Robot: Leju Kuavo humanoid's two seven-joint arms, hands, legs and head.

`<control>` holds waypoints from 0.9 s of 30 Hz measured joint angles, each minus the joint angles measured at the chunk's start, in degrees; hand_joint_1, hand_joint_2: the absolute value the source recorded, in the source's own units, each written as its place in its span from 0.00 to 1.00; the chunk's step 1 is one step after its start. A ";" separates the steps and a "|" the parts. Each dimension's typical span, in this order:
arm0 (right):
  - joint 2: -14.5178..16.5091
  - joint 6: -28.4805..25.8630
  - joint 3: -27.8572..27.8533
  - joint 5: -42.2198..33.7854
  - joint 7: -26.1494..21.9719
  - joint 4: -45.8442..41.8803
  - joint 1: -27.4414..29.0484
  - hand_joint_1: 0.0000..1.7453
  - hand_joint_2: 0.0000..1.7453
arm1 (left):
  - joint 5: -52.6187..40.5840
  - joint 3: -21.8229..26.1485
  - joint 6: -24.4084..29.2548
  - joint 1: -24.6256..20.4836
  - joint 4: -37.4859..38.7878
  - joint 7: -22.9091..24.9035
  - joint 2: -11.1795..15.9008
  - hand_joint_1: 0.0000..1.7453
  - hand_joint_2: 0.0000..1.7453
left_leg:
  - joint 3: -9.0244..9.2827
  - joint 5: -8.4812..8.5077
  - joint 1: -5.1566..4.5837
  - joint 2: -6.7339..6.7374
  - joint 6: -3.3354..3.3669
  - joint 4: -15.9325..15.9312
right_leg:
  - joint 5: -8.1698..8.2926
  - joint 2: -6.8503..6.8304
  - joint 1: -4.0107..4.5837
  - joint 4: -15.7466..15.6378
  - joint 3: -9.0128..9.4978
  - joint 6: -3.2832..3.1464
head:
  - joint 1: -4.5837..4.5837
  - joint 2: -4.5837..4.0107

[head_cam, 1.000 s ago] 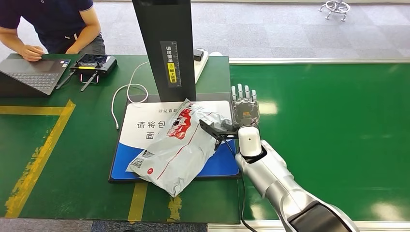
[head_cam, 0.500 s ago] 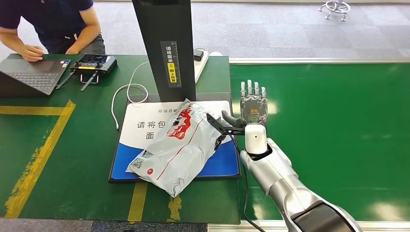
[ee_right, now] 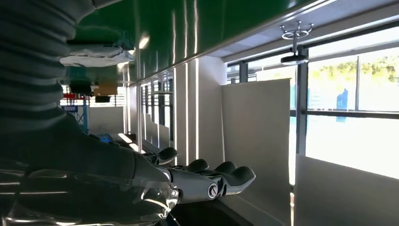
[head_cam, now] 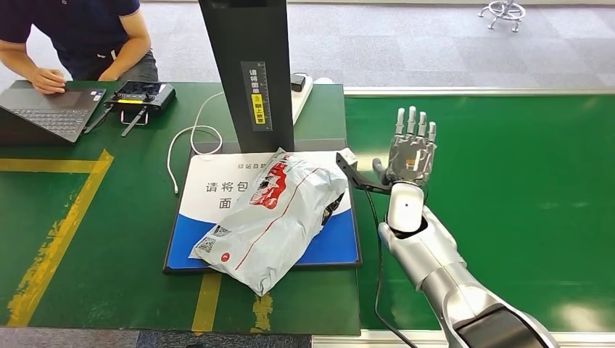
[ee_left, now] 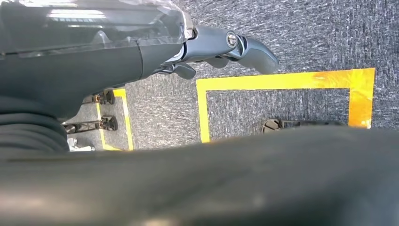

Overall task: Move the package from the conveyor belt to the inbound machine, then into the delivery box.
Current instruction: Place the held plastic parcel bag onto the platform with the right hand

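Obstacles and free room. The black post (head_cam: 249, 72) stands at the far edge of the blue-and-white scan pad (head_cam: 210, 190), blocking approach from behind. The grey package (head_cam: 272, 217) covers the pad's middle and near edge. The conveyor belt (head_cam: 508, 203) lies open around the right hand (head_cam: 410, 156), fingers spread, holding nothing.

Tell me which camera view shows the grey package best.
The head view. There the grey package lies in full on the blue and white platform of the inbound machine, with the right hand open beside it and apart from it. The left wrist view looks at carpet and yellow tape, and the right wrist view looks along that hand's fingers; I can make out no package in the first, but a pale one on the green belt in the second.
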 joint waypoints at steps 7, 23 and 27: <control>-1.72 -8.35 -7.59 -10.40 -15.56 -1.88 0.87 0.00 1.00 | -0.42 0.91 0.36 -0.06 0.00 -0.27 -0.02 0.00 0.00 | -0.03 0.01 0.00 -0.01 0.01 0.02 | 0.02 -0.01 0.00 0.00 0.00 0.03 | 0.00 0.00; -1.23 16.78 -29.82 -67.39 -63.94 -10.96 6.09 0.00 1.00 | -0.63 2.67 0.52 -0.03 0.00 -0.32 -0.34 0.00 0.00 | -0.08 0.02 0.01 -0.07 0.03 0.01 | 0.04 -0.06 0.01 0.00 -0.03 0.07 | 0.01 0.00; -1.26 23.58 -30.90 -75.02 -67.06 -14.19 9.35 0.00 1.00 | -0.95 2.98 0.52 -0.08 0.00 -0.31 -0.41 0.00 0.00 | -0.08 0.00 0.01 -0.02 0.04 0.01 | 0.04 0.01 0.00 -0.01 -0.05 0.07 | 0.00 0.00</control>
